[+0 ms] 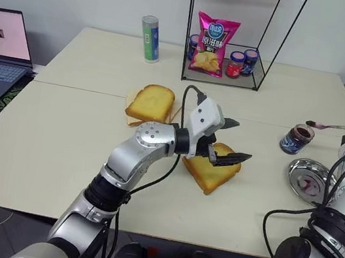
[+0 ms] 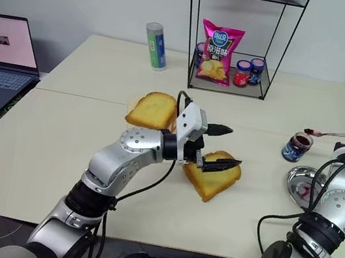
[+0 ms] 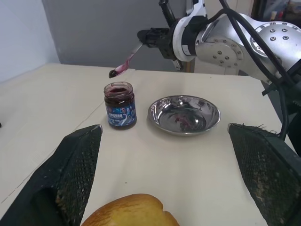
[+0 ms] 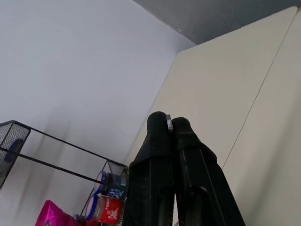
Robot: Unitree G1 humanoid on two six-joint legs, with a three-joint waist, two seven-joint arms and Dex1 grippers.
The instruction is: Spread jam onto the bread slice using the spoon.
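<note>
Table (image 1: pixel 56 149) bears the bread slice (image 1: pixel 213 173). Left gripper (image 1: pixel 231 141) hangs spread wide over it, grasping nothing. Right of the slice stands the jam (image 1: pixel 298 138); right gripper (image 3: pixel 153 36), clenched on the spoon (image 3: pixel 123 65), holds its loaded bowl just above. Judged step: scooping done; next, carry to slice.

At frame centre the left gripper (image 2: pixel 221 148) spreads wide over the bread slice (image 2: pixel 213 174); at right, the spoon (image 2: pixel 326 134) hovers above the jam (image 2: pixel 297 146).
</note>
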